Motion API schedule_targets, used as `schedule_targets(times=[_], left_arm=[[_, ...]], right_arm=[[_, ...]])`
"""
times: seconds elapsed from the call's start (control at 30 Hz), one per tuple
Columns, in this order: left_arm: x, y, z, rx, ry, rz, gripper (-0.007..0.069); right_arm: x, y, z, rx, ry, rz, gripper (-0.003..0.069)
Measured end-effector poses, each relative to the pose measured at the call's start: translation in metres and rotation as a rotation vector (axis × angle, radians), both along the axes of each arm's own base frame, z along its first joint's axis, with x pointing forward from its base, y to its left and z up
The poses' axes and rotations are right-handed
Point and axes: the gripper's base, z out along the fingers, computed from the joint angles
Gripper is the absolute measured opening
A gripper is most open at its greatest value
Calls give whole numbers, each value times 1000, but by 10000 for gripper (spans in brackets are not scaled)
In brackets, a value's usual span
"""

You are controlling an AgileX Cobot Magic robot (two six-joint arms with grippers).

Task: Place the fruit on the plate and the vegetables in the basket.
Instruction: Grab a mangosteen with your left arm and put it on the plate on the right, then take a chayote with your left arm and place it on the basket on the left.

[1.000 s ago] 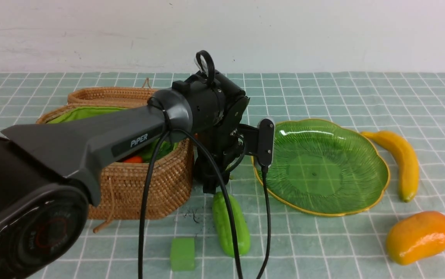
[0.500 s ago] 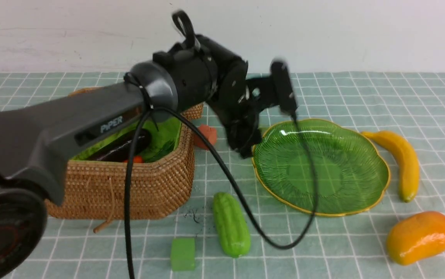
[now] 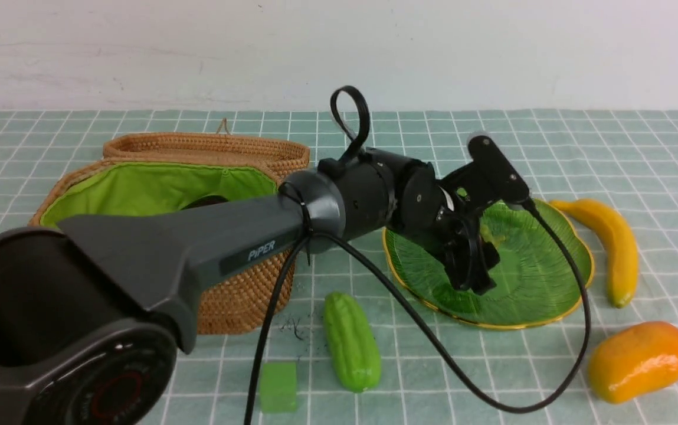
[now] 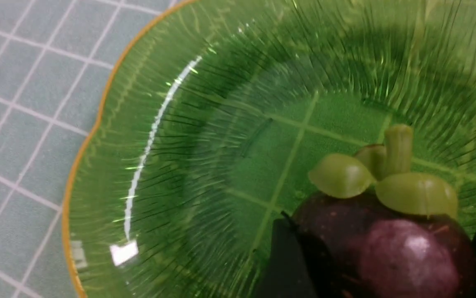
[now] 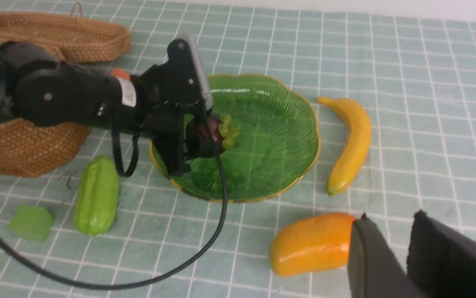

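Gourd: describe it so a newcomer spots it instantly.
Find the wicker basket on the robot's left. Off its near corner, toward the green plate, lies the gourd. It is long, bumpy, light green; the neighbouring green cube is small and flat-sided.

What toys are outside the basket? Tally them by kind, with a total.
Fruit: 3, long yellow banana, plump orange mango, round purple mangosteen
Vegetables: 1, bumpy light green gourd
Cubes: 2, small green cube, small orange cube
Total: 6
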Motion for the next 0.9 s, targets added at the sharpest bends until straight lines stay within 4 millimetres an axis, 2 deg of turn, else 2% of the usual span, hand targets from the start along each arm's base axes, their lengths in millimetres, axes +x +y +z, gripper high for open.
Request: schedule_targets(times=[0.1, 0.17, 0.2, 0.27, 0.3, 0.37, 0.47, 0.57, 0.6, 0.63, 0.67, 0.7, 0.73, 0.77, 0.83, 0.87, 0.9], left_arm=[[1, -1, 2, -17, -22, 5, 519], [2, -1, 2, -20, -25, 6, 551], [2, -1, 2, -21, -25, 7, 601], [1, 0, 3, -20, -7, 13, 650], [0, 0, 3, -19, -5, 13, 654], [-3, 3, 12, -8, 18, 11, 665], [-11, 8, 35, -14, 44, 15, 645], [-30, 21, 76, -78, 176, 102, 556], [-31, 22, 79, -83, 186, 111, 537], [-44, 34, 104, -125, 277, 202, 442], [-49, 39, 111, -127, 311, 234, 384], [-57, 47, 126, -148, 352, 298, 286], [-58, 48, 128, -149, 359, 308, 286], [-65, 57, 139, -142, 399, 369, 150], [-73, 67, 144, -101, 439, 428, 18], [-75, 69, 143, -80, 458, 449, -13], [-76, 71, 142, -60, 485, 474, -13]], right_arm=[[-2, 2, -2, 4, 26, 21, 161], [-2, 2, -2, 8, 29, 28, 162], [-2, 3, -2, 12, 31, 35, 163], [-2, 4, -2, 15, 34, 44, 165], [-2, 4, -2, 15, 34, 44, 165], [-3, 4, -2, 12, 33, 50, 167], [-3, 5, -2, 12, 33, 52, 169], [-3, 5, -2, 13, 32, 53, 169], [-3, 5, -2, 13, 32, 53, 169], [-3, 5, -2, 10, 34, 54, 170], [-3, 4, -2, 9, 35, 54, 171], [-3, 4, -3, 8, 37, 54, 172], [-3, 4, -3, 8, 37, 54, 172], [-3, 5, -3, 9, 38, 55, 174], [-3, 5, -3, 7, 41, 59, 175], [-3, 5, -3, 5, 41, 65, 175], [-4, 6, -3, 4, 44, 72, 175]])
